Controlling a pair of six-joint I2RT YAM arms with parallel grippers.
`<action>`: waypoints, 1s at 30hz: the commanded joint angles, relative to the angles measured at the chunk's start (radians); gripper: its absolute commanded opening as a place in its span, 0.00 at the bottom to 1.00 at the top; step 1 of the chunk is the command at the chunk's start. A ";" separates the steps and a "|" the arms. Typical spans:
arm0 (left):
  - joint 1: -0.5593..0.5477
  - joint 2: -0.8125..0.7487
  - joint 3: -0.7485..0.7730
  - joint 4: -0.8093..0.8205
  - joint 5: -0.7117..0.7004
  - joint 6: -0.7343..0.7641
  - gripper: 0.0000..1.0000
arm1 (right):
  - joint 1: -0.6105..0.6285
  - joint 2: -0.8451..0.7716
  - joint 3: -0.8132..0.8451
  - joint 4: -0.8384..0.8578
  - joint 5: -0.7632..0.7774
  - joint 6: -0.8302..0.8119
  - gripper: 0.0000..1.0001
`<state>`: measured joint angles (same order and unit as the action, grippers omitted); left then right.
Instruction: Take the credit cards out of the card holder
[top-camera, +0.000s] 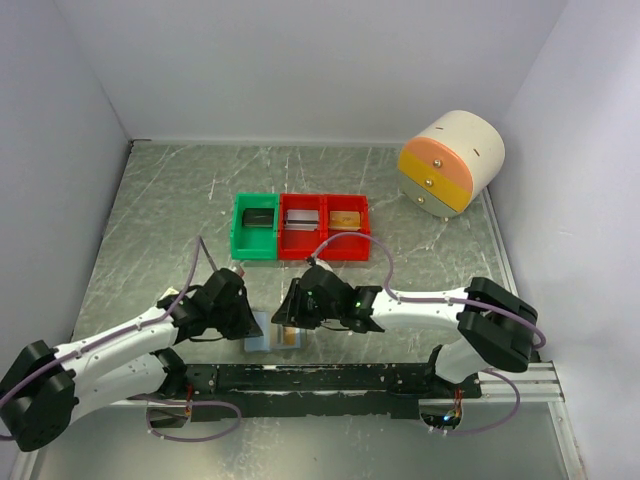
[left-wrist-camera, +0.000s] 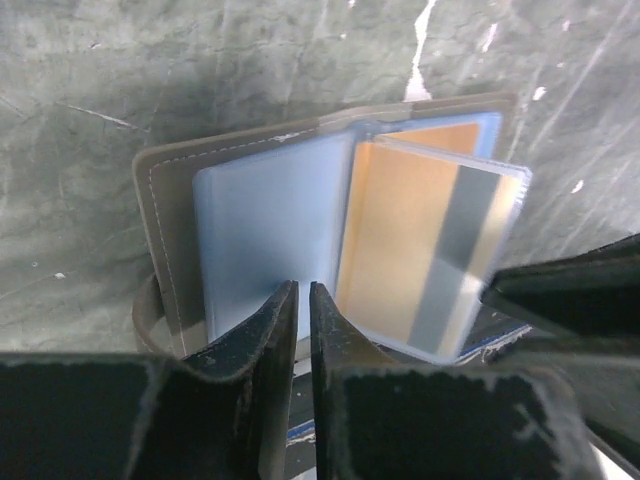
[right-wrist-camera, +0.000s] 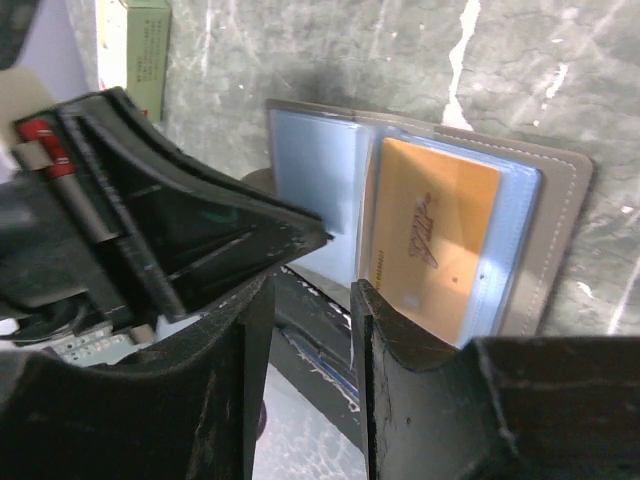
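Down at the front of the counter (top-camera: 150, 220), at 6 o'clock from the row of bins, the card holder (top-camera: 258, 335) lies opened flat, grey cover down and pale blue pockets up. The credit cards (left-wrist-camera: 400, 250) are in it right now. 1 sits in a pocket leaf that stands tilted up off the spine, showing its dark stripe. Another orange card (right-wrist-camera: 430, 240) lies in the pocket of the flat panel, logo side up.

The left gripper (left-wrist-camera: 303, 300) is at 10 o'clock from the holder in the overhead view. Its jaws are drawn in to a thin slit right at the near edge of the empty-looking blue pocket. Whether they pinch that edge, I cannot tell.

The right gripper (right-wrist-camera: 305, 300) comes in from 2 o'clock, jaws parted with the dark rail and a pale surface showing between them. One fingertip (right-wrist-camera: 368, 300) is just beside the near edge of the logo card's pocket.

Further back, 1 green bin (top-camera: 255, 252) and 2 red bins (top-camera: 325, 254) sit side by side. A round cream drawer unit (top-camera: 470, 140) rests at 2 o'clock.
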<state>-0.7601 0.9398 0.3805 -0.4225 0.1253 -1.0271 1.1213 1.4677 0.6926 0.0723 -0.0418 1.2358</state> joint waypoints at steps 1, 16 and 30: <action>-0.004 0.035 -0.026 0.074 -0.001 -0.015 0.21 | 0.004 0.017 -0.017 0.101 -0.038 0.026 0.37; -0.003 0.082 -0.055 0.163 0.014 -0.027 0.19 | 0.003 0.104 -0.105 0.343 -0.099 0.123 0.37; -0.004 0.066 -0.030 0.103 -0.011 -0.013 0.20 | 0.005 0.147 -0.052 0.270 -0.116 0.070 0.38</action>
<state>-0.7601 1.0313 0.3363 -0.2749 0.1356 -1.0519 1.1213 1.5867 0.5865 0.3878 -0.1390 1.3563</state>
